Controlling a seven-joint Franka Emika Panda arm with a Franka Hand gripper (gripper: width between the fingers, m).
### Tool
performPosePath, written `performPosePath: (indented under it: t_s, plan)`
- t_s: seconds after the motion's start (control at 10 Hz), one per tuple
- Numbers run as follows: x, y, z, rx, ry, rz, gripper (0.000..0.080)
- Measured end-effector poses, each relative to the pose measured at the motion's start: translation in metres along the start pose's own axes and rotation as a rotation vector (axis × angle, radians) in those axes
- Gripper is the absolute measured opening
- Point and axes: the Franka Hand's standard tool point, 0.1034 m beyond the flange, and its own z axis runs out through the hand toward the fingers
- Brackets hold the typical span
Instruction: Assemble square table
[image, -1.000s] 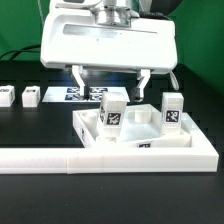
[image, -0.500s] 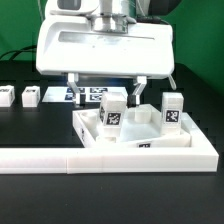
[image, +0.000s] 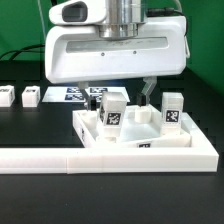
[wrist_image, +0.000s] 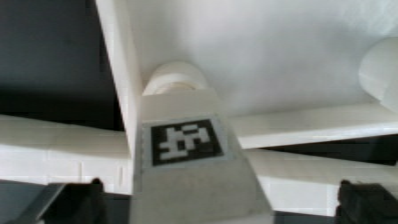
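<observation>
Open fingers (image: 148, 92) over a leg (image: 112, 112)
You're holding them spread, not touching the upright tagged leg standing in the tabletop (image: 88, 128).

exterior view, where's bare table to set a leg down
Bare black table lies between the two loose legs and the border bar, and in front of that bar. The tabletop is crowded: two upright legs, open gripper over one.

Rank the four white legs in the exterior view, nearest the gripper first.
1. Centre leg, upright between the gripper's fingers.
2. Second upright leg, toward the exterior view's right.
3. Loose leg, on the exterior view's left.
4. Edge leg, at that view's left border.
</observation>
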Motion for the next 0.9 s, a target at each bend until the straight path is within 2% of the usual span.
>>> performPosePath:
  t_s: [0.4, 0.5, 0.6, 0.7, 0.8, 0.9]
  plan:
    - [0.001, 0.007, -0.001, -0.004, 0.001, 0.003, 0.0649]
    - [0.001, 0.007, -0.001, -0.004, 0.001, 0.003, 0.0526]
    - [0.001, 0.008, -0.001, -0.004, 0.002, 0.002, 0.0526]
    - [0.001, 0.010, -0.002, -0.005, 0.002, -0.003, 0.0388]
    - [0.001, 0.012, -0.002, -0.005, 0.002, -0.004, 0.0289]
    - [0.001, 0.012, -0.002, -0.005, 0.003, -0.004, 0.0289]
